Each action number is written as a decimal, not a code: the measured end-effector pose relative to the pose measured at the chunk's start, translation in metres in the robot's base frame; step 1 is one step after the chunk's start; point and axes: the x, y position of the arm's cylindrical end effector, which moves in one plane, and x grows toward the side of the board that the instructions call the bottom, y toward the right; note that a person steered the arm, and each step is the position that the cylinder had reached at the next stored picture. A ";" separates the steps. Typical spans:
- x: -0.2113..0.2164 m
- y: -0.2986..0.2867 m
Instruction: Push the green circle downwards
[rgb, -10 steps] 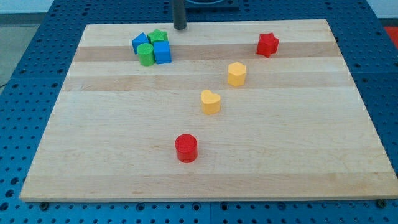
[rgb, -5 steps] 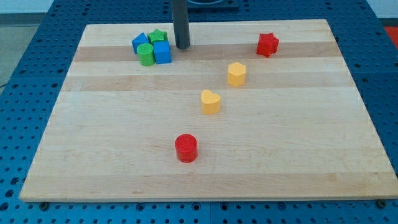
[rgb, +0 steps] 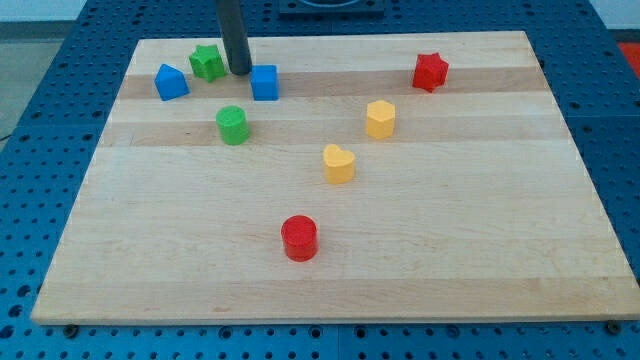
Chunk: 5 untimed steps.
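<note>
Green circle (rgb: 232, 125): short upright cylinder, flat top, standing free at 6 o'clock of my tip (rgb: 241, 71); no claw shows.

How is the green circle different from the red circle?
The green circle is green; the red circle is red. The green circle sits near the view's top left, below my tip; the red circle sits low, near the middle, far from my tip. Both are round and upright.

My only visible part is a straight, smooth rod, dark grey to near black, round in section and even in width along its length. My tip (rgb: 240, 71) ends blunt and flat. No cables, screws or markings show.
</note>
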 end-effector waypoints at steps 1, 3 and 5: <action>0.047 -0.006; 0.143 -0.012; 0.154 0.036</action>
